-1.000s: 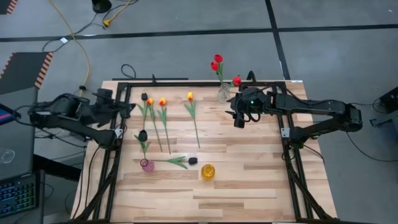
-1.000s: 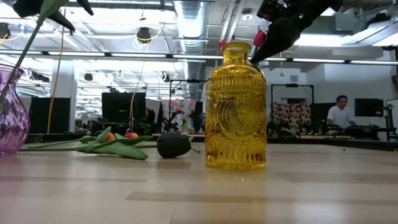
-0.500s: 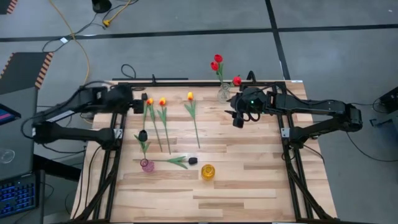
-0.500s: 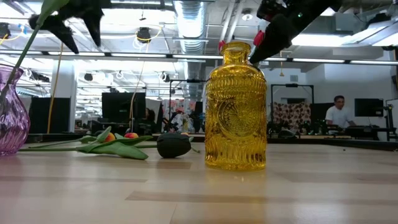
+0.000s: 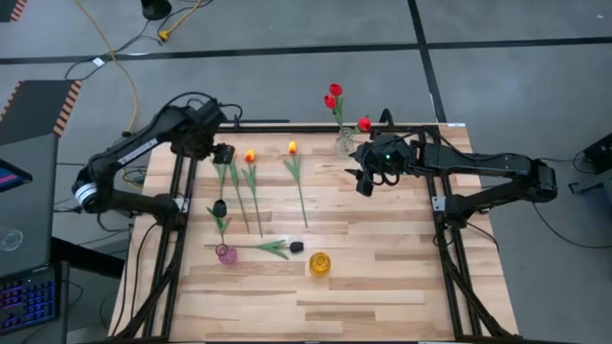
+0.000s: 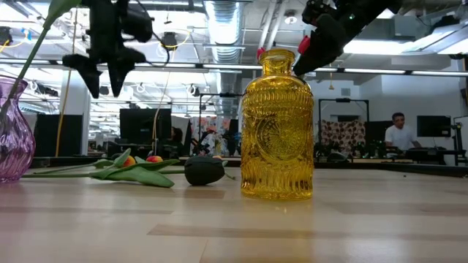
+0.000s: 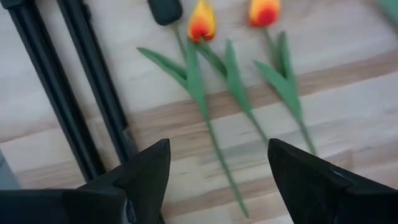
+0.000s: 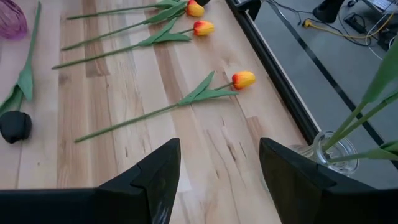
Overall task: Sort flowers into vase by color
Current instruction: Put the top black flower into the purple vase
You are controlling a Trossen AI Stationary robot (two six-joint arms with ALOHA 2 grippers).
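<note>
Left gripper: upper left of the high view, hovering over the heads of the leftmost flowers at the far edge of the counter; fingers spread, nothing between them.
Flowers under it: a black-headed flower and a yellow-orange flower lie close together, stems running toward the near side; a second yellow-orange flower lies just to their right.
Third yellow-orange flower: upper middle, lying apart from the others, stem pointing down the frame.
Purple vase: lower left of centre, with one black flower standing in it.
Loose black flower: lying flat between the purple vase and the yellow vase, which looks empty.
Clear vase: upper right of centre at the counter's far edge, holding red flowers.
Right gripper: right of centre, just beside the clear vase, spread and holding nothing; appears to be waiting.
Step in hand: likely picking one stem from the left cluster.
How to do it well: come down on a bare stretch of stem below the head, where neighbouring stems are farther apart, so only one is pinched; keep clear of the long leaves, then lift straight up before carrying it to the matching vase.
</note>
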